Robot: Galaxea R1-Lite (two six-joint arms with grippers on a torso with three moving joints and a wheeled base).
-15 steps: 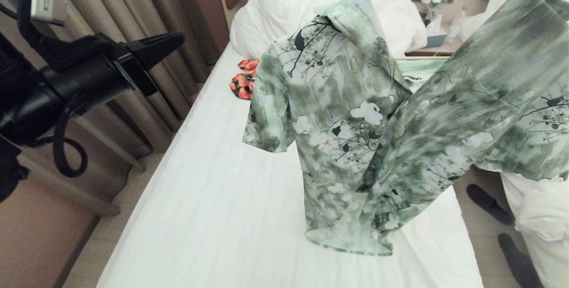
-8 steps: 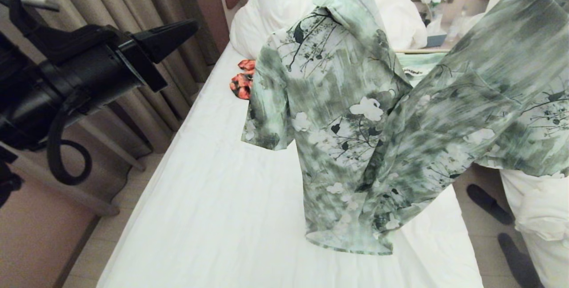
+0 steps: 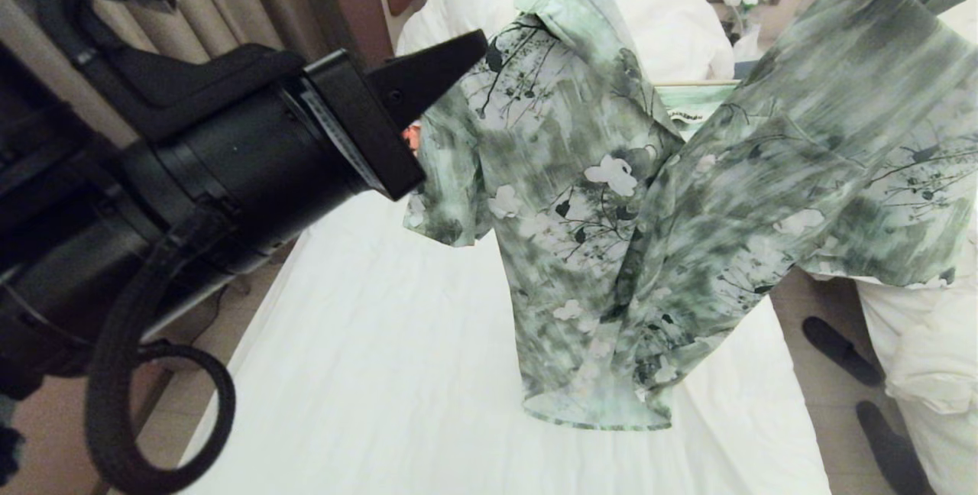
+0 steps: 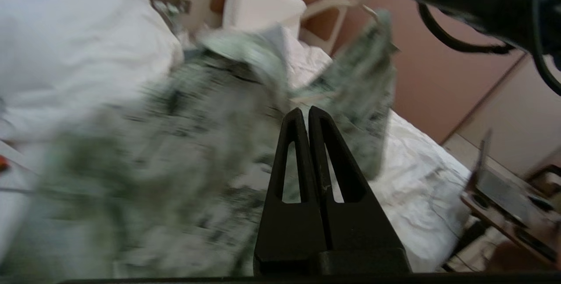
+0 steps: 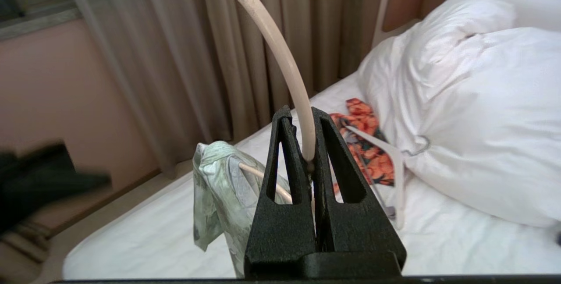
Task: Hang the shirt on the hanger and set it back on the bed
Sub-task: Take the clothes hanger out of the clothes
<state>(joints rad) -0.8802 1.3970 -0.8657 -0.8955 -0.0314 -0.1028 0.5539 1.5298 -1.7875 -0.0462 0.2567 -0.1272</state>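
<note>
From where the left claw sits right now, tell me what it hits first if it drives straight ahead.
Most likely the shirt: the shut left claw points at its near sleeve and shoulder, which hang off the hanger above the bed. The gap between them is hard to judge.

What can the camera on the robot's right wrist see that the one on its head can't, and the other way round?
Only the right wrist view shows the right gripper shut on the cream hanger at the base of its hook, plus a white hanger lying on an orange-red garment.

Only the head view shows the whole green floral shirt hanging open above the bed, the left gripper shut and empty beside it, and dark slippers on the floor.

Both show the shirt, hanger, bed and curtains.
</note>
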